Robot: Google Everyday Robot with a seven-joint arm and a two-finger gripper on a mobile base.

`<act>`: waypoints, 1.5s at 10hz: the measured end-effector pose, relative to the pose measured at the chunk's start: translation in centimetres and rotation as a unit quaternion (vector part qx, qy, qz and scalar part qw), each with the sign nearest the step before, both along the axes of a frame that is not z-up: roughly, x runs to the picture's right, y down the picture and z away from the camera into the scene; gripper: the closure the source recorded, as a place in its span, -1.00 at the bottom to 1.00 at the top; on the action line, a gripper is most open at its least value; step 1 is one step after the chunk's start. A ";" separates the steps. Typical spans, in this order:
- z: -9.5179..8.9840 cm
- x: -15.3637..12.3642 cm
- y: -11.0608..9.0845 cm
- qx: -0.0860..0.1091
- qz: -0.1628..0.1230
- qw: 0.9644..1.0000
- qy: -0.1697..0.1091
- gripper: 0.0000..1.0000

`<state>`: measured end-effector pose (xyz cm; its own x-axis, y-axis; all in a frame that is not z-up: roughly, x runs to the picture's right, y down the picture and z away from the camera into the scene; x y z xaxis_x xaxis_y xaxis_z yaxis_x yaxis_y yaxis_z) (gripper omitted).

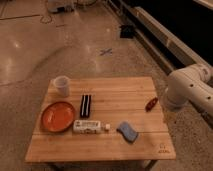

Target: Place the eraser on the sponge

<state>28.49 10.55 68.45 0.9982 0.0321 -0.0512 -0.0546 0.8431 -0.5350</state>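
Note:
The eraser [85, 105], a black oblong block with a pale stripe down its middle, lies on the wooden table [125, 87] left of centre. The sponge [128, 131], a small blue pad, rests nearer the front edge, to the right of the eraser and apart from it. Only the white links of my arm [190, 90] show, at the right edge and beside the table's right side. My gripper is out of view.
An orange plate [57, 116] sits at the table's left, with a clear cup [61, 85] behind it. A white printed bottle [89, 126] lies just in front of the eraser. A small red object [151, 104] lies near the right edge. Polished floor surrounds the table.

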 end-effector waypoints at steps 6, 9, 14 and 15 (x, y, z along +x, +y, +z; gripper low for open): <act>0.0 0.0 0.0 0.000 0.000 1.000 0.000 -0.30; 0.0 0.0 0.0 0.000 0.000 1.000 0.000 -0.30; 0.0 0.0 -0.1 0.000 0.000 1.000 0.000 -0.15; 0.0 -0.1 0.0 0.000 0.000 1.000 0.001 0.07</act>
<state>28.44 10.57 68.44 0.9981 0.0316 -0.0522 -0.0547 0.8426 -0.5357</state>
